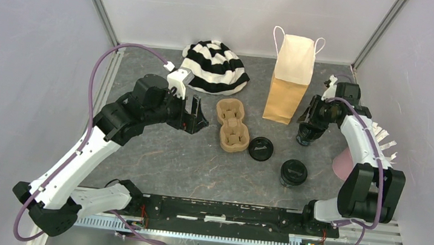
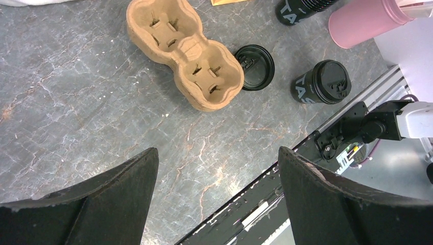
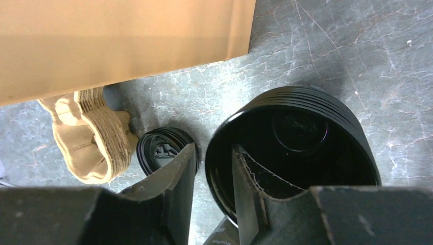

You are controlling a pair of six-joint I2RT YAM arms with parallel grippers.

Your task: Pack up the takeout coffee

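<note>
A black coffee cup and a stack of black cups stand right of centre. One cup wears its flat black lid and stands alone near the front. The stack is uncovered, just right of the brown paper bag. My right gripper straddles its rim, one finger inside and one outside, with a strip of table showing between the outer finger and the wall. A small stack of loose black lids lies flat beside the carriers. My left gripper hangs wide open over bare table, left of the carriers.
A stack of brown cardboard two-cup carriers lies in the middle, its cells vacant. A striped black-and-white hat sits at the back. A pink cup with white sticks stands at the right edge.
</note>
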